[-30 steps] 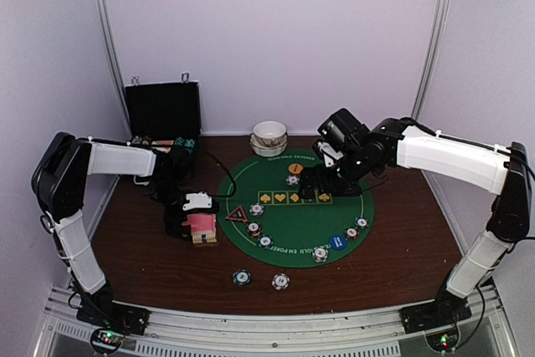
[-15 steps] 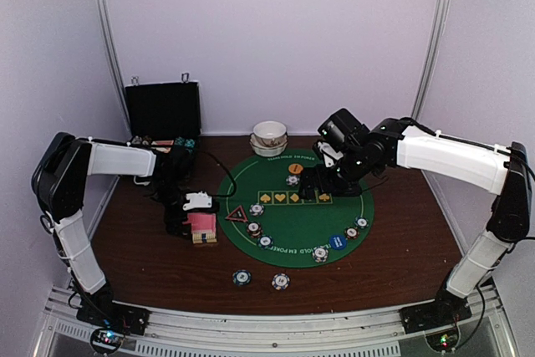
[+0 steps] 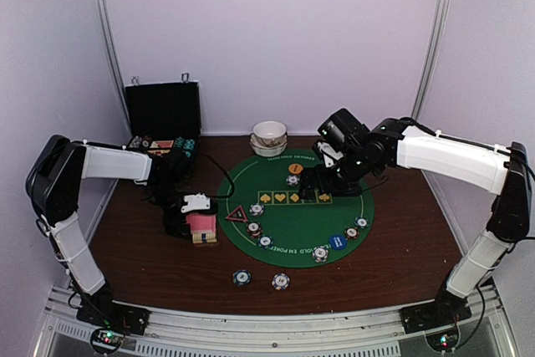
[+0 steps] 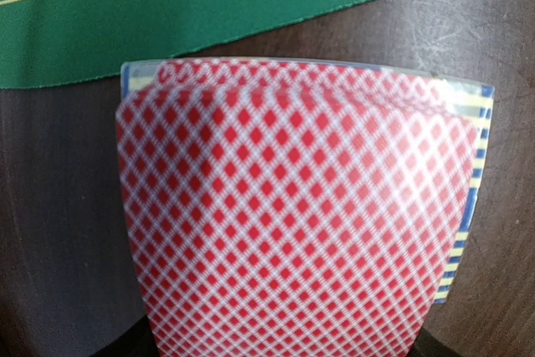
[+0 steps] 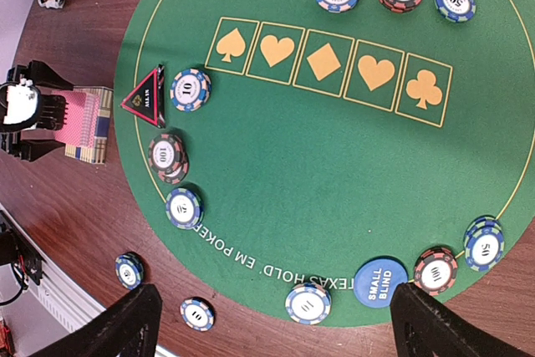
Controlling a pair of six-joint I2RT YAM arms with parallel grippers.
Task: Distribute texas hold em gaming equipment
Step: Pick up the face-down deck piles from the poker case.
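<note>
Surface: dark brown wooden tabletop [image 3: 142, 265] under a round green felt mat [image 3: 288, 206]; pale lilac walls.
Back edge: open black hard case [image 3: 163, 110], stacked white bowls [image 3: 269, 135].
Pink-backed card deck [image 3: 202, 228]: one, on wood left of the mat, at the left claw [image 3: 194, 216]; grip impossible to tell.
Right claw [image 5: 272, 307]: spread wide above the mat.
Stripe-edged poker chips [image 5: 191, 89]: eleven spots, nine on felt, two on wood.
Orange disc [image 3: 295, 168]: one.
Blue disc [image 5: 380, 282]: one.
Red-rimmed triangle marker [image 5: 143, 99]: one, at the mat's left edge.
</note>
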